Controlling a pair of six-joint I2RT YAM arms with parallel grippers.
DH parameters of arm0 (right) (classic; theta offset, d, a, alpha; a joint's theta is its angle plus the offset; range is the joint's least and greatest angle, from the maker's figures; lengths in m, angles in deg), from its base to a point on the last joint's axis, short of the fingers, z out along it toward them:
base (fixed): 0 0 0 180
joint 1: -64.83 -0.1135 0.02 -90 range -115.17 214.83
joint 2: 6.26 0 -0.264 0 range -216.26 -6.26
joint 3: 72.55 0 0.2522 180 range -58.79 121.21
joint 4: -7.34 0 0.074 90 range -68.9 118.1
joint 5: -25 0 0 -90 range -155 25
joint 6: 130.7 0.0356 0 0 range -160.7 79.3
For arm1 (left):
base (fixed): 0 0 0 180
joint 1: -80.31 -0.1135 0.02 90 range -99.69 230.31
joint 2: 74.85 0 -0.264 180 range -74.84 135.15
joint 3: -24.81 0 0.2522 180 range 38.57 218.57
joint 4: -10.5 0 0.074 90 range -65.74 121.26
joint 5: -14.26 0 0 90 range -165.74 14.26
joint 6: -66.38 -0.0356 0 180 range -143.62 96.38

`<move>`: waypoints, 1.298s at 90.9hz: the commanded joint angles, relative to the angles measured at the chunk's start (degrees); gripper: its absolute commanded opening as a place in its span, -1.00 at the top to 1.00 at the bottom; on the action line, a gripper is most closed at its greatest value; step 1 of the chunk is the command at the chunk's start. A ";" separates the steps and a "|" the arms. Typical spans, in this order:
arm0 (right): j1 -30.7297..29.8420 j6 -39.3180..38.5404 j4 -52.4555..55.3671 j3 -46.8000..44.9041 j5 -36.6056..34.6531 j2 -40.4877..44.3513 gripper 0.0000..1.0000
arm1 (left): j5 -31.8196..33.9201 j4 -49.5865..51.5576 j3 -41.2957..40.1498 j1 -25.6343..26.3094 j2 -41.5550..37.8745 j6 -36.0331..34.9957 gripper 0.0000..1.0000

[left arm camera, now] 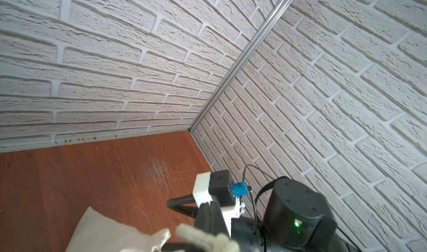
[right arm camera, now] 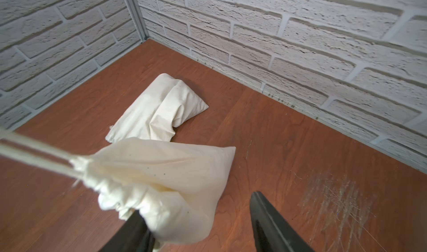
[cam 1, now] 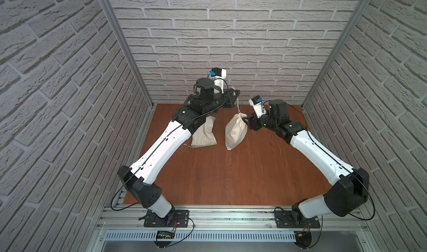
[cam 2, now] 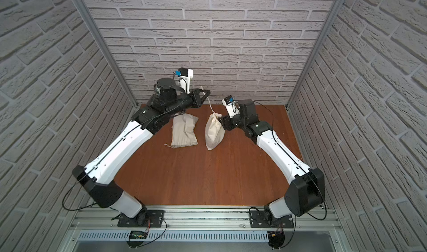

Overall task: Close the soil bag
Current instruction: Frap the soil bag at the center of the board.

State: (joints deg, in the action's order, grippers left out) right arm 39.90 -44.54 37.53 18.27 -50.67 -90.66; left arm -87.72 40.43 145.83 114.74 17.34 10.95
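right wrist view alone shows right gripper (right arm camera: 196, 204) jaws parted, left gripper (cam 1: 237, 92) clenched on drawstring (cam 1: 238, 107), soil bag (cam 1: 235, 133) lengthwise up-frame in both top views, neck uppermost

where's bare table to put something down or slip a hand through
Free: the near half of the reddish-brown wooden table, bordered by the left arm, right arm and aluminium front rail. Crowded at the far middle: flat cream cloth bag, cinched cream cloth bag, its taut drawstring up to the left gripper, and the right gripper at its neck.
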 commanded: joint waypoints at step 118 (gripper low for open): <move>10.38 -5.09 7.62 -0.65 -6.30 -19.24 0.75 | -2.62 0.51 21.78 -6.96 -5.89 -2.35 1.00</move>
State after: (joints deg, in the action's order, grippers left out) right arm 45.08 -47.77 28.92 23.99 -36.25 -101.75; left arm -88.53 57.71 158.46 112.71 25.60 7.27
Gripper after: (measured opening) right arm 0.117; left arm 0.064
